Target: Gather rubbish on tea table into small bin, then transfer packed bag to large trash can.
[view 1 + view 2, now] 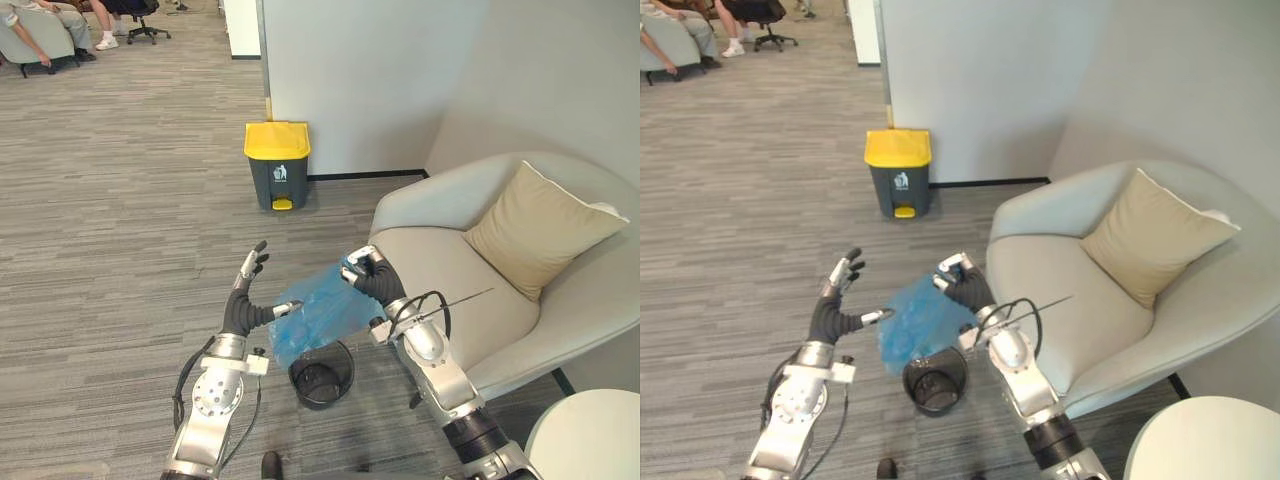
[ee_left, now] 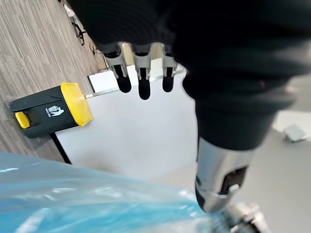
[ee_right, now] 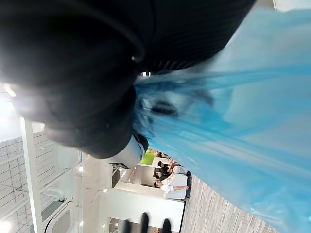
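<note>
A crumpled blue plastic bag (image 1: 320,312) hangs in the air just above the small black bin (image 1: 322,376), which stands on the floor. My right hand (image 1: 372,279) is shut on the bag's upper right corner; the blue film (image 3: 243,121) streams out from under its cover. My left hand (image 1: 244,298) is open at the bag's left edge, fingers (image 2: 141,68) straight and pointing up, thumb stretched toward the plastic (image 2: 73,194). The large grey trash can with a yellow lid (image 1: 277,165) stands by the wall ahead.
A light grey armchair (image 1: 440,260) with a tan cushion (image 1: 540,230) is close on the right. A round white table (image 1: 585,440) shows at the lower right. Far back left, people sit near an office chair (image 1: 140,20). Open carpet lies on the left.
</note>
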You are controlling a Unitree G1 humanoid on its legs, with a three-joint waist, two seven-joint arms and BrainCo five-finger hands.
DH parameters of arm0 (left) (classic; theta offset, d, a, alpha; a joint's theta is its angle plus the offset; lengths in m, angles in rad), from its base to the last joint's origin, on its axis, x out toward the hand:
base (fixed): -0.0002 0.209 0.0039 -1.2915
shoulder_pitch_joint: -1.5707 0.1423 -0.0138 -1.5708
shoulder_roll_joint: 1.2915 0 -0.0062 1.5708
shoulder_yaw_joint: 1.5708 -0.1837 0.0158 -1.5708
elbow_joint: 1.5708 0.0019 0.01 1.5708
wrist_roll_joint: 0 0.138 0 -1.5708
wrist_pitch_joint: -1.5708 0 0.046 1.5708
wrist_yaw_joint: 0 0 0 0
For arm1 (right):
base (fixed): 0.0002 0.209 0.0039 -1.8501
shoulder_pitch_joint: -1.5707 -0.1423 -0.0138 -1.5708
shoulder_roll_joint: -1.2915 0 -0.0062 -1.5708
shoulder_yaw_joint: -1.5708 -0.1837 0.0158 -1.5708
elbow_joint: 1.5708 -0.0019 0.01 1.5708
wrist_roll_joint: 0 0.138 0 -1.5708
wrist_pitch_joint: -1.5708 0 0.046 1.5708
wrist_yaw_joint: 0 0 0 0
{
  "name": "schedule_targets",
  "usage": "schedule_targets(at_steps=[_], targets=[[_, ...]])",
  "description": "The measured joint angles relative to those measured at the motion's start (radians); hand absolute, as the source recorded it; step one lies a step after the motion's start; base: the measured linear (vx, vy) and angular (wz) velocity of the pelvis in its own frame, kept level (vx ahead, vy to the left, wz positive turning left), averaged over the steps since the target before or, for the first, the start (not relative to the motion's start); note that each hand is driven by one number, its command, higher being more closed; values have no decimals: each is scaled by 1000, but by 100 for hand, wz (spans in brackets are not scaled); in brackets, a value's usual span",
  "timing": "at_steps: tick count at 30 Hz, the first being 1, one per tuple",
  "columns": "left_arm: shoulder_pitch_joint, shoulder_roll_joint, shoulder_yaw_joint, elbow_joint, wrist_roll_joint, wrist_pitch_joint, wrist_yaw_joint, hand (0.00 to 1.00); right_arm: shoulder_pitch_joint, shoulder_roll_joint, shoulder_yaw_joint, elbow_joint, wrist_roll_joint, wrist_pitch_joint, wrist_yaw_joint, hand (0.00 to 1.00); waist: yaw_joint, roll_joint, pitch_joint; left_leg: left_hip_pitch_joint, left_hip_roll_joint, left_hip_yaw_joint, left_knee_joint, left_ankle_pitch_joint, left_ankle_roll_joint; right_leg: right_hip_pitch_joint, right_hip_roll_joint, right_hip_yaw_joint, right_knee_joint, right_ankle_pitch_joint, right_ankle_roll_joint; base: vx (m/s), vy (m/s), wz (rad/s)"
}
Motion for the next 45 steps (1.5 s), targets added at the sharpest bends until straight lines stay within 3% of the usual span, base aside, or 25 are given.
schedule_targets(at_steps=[11, 17, 26, 27, 45], targets=[[-129, 60, -148, 186, 39, 11, -5, 0, -139, -40, 133, -89, 155, -27, 31, 100, -2, 3, 0, -9, 16, 18, 0, -4, -6, 1, 10, 21, -37, 32, -9, 23, -6, -6], [-182, 33, -254, 220, 37, 9, -5, 0, -159, -39, 210, -126, 185, -26, 44, 100, -4, 3, 0, -9, 15, 29, 0, -4, -6, 1, 12, 32, -46, 38, -9, 50, 0, -6], [-237, -12, -330, 329, 37, 14, 24, 0, -183, -36, 274, -128, 242, -25, 46, 100, -11, 2, 0, -1, 22, 44, 0, -6, -9, -2, 17, 49, -46, 40, -11, 1, -1, -6], [-243, -12, -331, 335, 37, 14, 24, 100, -185, -36, 274, -128, 244, -25, 45, 100, -11, 2, 0, -1, 22, 44, 0, -6, -9, -2, 17, 49, -47, 40, -11, 0, 0, 0], [-266, -18, -343, 400, 28, 41, 62, 100, -197, -33, 343, -128, 279, -14, 58, 100, -16, 2, -1, -3, 22, 44, 0, -10, -14, -3, 19, 51, -52, 41, -10, 25, -1, 0]])
